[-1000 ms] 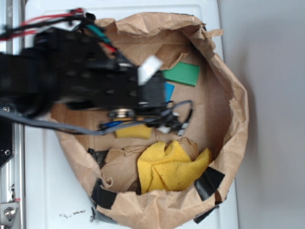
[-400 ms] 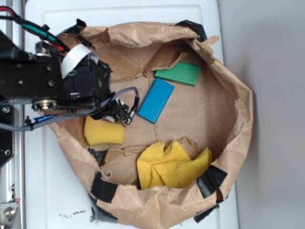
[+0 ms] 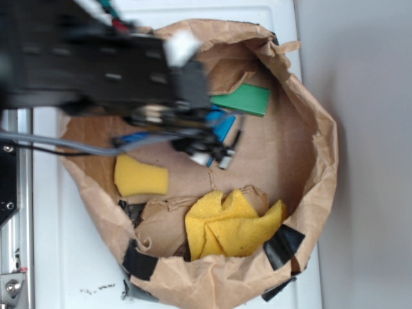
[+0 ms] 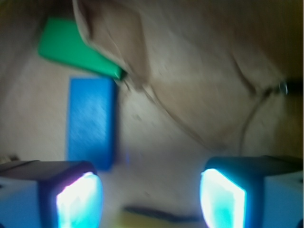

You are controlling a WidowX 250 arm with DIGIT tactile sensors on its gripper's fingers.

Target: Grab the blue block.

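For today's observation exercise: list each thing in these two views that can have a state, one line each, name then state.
Gripper: open, nothing between its fingers, above the bag floor.
Blue block: lying flat, free, off to one side of the gripper's gap.
Green block: lying flat, one end tucked under a paper fold.
Paper bag: open, rim rolled down, crumpled.
Yellow cloth: crumpled.
Yellow sponge: lying free on the bag floor.

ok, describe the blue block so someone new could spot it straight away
Look inside the crumpled brown paper bag on the white surface. Near its upper middle, next to the flat green rectangular block, lies the flat bright blue rectangular block, partly under the arm in the exterior view. It is the only blue piece; its neighbours are green or yellow.
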